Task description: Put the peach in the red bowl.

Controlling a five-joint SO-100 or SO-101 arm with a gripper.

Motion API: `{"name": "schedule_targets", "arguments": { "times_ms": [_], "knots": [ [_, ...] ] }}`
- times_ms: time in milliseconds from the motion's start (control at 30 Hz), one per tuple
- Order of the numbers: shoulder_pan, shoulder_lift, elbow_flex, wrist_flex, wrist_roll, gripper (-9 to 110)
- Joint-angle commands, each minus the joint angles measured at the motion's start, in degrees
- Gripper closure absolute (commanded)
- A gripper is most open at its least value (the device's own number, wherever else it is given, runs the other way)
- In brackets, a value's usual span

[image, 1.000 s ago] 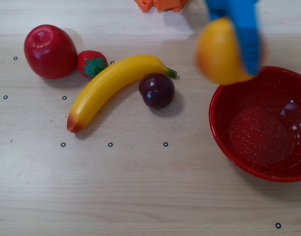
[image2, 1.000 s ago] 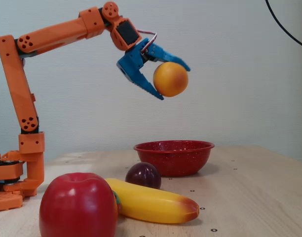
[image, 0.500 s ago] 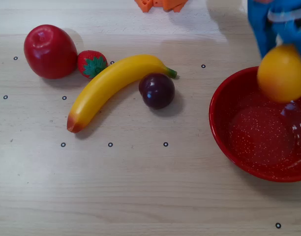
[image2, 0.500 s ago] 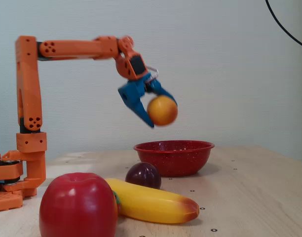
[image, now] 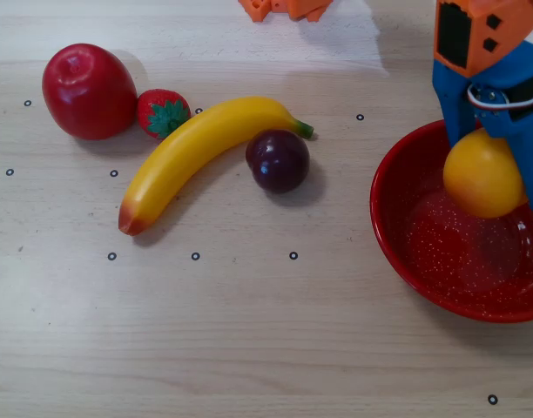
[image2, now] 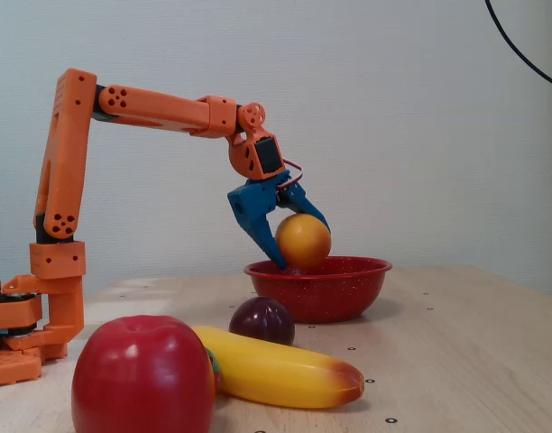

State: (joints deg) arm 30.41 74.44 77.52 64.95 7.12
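The peach (image2: 303, 240) was held between the blue fingers of the gripper (image2: 299, 248), suspended directly above the red bowl (image2: 317, 289); in the overhead view the peach (image: 482, 172) was seen over the bowl's far inner half, inside the rim (image: 381, 218). Release straight downward was judged sufficient. Nothing was seen between fruit and bowl. The plum (image: 279, 160), banana (image: 197, 152), strawberry (image: 162, 113) and apple (image: 88, 91) were left well apart on the table (image: 249, 331).

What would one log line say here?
blue two-finger gripper: shut on round orange-yellow peach | peach: above glossy red bowl, unreleased
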Motion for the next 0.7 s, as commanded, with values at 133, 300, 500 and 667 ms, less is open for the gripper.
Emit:
{"name": "schedule_targets", "arguments": {
  "times_ms": [133, 300, 500, 667],
  "knots": [
    [-1.3, 2.5, -3.7, -3.8, -1.6, 66],
    [-1.8, 2.7, -4.2, -3.6, -1.8, 64],
    [-3.1, 3.2, -3.8, -3.7, -1.6, 60],
    [-4.0, 3.7, -3.9, -2.9, -2.0, 56]
  ]
}}
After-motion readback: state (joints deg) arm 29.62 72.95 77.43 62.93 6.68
